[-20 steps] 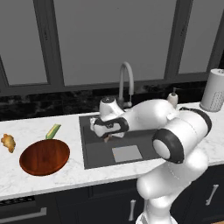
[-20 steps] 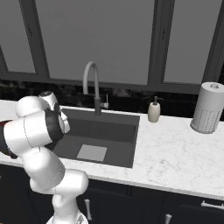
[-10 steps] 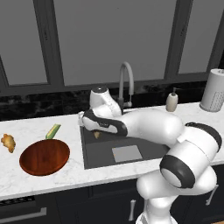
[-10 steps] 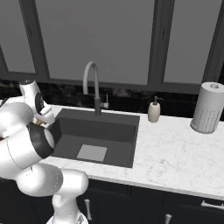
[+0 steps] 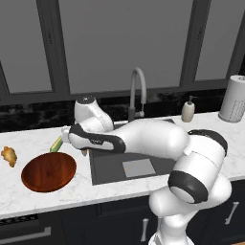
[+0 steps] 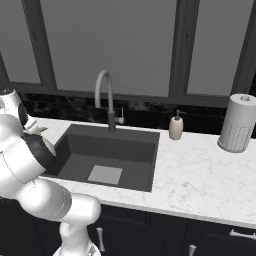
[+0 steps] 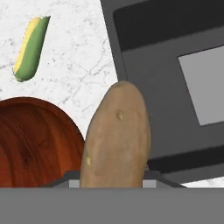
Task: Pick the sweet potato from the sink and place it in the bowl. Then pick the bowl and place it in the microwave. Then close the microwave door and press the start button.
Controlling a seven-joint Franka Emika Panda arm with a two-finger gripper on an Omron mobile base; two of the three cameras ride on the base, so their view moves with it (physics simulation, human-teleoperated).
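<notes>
The tool (image 5: 84, 151) grips the tan tapered sweet potato (image 7: 116, 138) lengthwise — carried toward the glossy reddish-brown bowl (image 5: 49, 171) for release.

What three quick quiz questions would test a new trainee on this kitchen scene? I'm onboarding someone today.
1. True or false: the sweet potato already lies in the bowl.
2. What does the gripper hold? A) soap bottle B) sweet potato C) corn cob
3. Fill in: the corn cob lies on the ____, beyond the bowl.

Key: 1 false, it is held above the counter between bowl and sink; 2 B; 3 counter.
</notes>
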